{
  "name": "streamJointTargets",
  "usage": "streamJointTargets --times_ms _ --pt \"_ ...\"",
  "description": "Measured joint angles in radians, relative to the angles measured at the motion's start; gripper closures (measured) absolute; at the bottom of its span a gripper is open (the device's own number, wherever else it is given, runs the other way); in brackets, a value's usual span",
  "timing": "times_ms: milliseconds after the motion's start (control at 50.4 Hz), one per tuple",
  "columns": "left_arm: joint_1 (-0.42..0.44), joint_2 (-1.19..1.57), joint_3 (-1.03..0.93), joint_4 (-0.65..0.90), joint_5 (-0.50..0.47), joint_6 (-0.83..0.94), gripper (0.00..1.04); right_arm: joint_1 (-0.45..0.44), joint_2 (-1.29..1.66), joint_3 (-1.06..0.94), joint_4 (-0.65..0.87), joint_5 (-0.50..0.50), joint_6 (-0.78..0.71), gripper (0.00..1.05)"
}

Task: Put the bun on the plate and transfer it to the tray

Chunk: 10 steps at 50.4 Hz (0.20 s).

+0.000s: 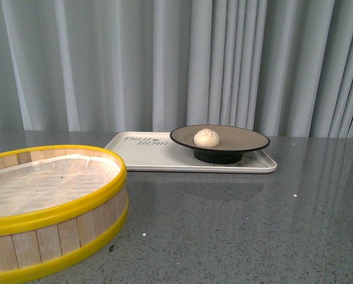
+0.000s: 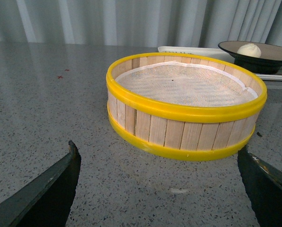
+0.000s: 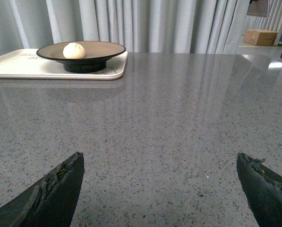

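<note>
The cream-white bun (image 1: 206, 138) lies on the tan plate with the black rim (image 1: 247, 139). The plate stands on the cream-white tray (image 1: 146, 155) at the back of the grey table. The same bun (image 3: 74, 50), plate (image 3: 103, 48) and tray (image 3: 18, 68) show far off in the right wrist view, and the bun (image 2: 249, 49) and plate (image 2: 275, 52) in the left wrist view. My left gripper (image 2: 159, 163) is open and empty above the table, in front of the steamer basket. My right gripper (image 3: 160, 163) is open and empty over bare table. Neither arm shows in the front view.
A yellow-rimmed wooden steamer basket (image 1: 52, 216) with a white liner stands at the near left, and also shows in the left wrist view (image 2: 185, 111). Grey curtains hang behind the table. A cardboard box (image 3: 260, 37) stands far off beyond the table.
</note>
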Motion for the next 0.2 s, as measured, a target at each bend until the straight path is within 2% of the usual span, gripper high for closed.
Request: streamJointTargets --times_ms 199 --pt "0.000 0.000 0.000 0.000 0.000 0.000 0.07 0.000 0.000 0.000 0.000 0.000 0.000 0.08"
